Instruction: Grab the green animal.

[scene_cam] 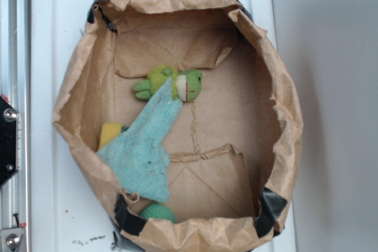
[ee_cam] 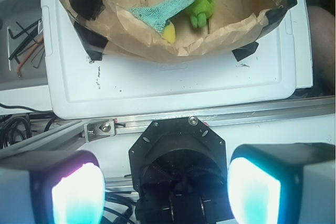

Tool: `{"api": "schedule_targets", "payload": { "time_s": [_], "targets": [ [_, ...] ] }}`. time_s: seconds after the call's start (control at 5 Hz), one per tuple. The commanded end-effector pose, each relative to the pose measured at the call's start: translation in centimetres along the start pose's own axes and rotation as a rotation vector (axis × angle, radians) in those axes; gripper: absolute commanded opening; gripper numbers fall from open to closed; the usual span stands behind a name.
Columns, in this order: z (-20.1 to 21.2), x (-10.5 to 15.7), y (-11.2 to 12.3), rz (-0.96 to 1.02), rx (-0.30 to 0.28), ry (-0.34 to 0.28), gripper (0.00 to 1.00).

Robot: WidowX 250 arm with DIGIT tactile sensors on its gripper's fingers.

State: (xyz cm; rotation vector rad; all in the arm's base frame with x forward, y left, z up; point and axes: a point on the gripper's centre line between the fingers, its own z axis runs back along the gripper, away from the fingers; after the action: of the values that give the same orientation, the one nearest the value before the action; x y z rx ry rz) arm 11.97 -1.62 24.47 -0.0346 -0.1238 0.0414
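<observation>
Nothing of the task looks done yet: the green animal [scene_cam: 171, 83] lies untouched, and the whole reach, descent and grasp are left to do.

In the exterior view, looking down, a wide brown paper bag [scene_cam: 71, 87] with its rim rolled down sits on a white tray [scene_cam: 47, 39]. Going from left to right inside the bag: a yellow block [scene_cam: 110, 133] lies near the left wall, half hidden under a teal cloth [scene_cam: 142, 149]. The cloth runs diagonally from the near left up to the frog, and its upper corner drapes over the frog's middle. The frog, a small lime-green plush with a white face patch and a thin red stitched line, lies on its side in the far half of the bag, slightly left of centre, head pointing right. A darker green ball [scene_cam: 157, 212] sits at the near rim, just below the cloth. The right half of the bag floor holds nothing.

In the wrist view, the pincer [ee_cam: 163, 192] stands open, its two glowing pads wide apart with nothing between them. It sits well apart from the bag, back over the metal rail beside the tray. From there the frog lies at the far side, up and to the right of the pincer, inside the bag, beside the cloth and the yellow block.
</observation>
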Motion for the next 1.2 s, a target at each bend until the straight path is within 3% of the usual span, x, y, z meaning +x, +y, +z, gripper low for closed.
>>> {"api": "schedule_targets", "payload": {
  "time_s": [0.0,0.2,0.6,0.8,1.0],
  "targets": [
    [0.0,0.0,0.0,0.000,0.000,0.000,1.00],
    [-2.3,3.3,1.2,-0.009,0.008,0.003,1.00],
    [-5.1,9.4,2.2,0.111,0.081,0.040,1.00],
    [-6.3,10.9,3.5,0.084,0.098,0.009,1.00],
    [-6.9,12.2,4.5,0.054,0.074,-0.014,1.00]
  ]
}}
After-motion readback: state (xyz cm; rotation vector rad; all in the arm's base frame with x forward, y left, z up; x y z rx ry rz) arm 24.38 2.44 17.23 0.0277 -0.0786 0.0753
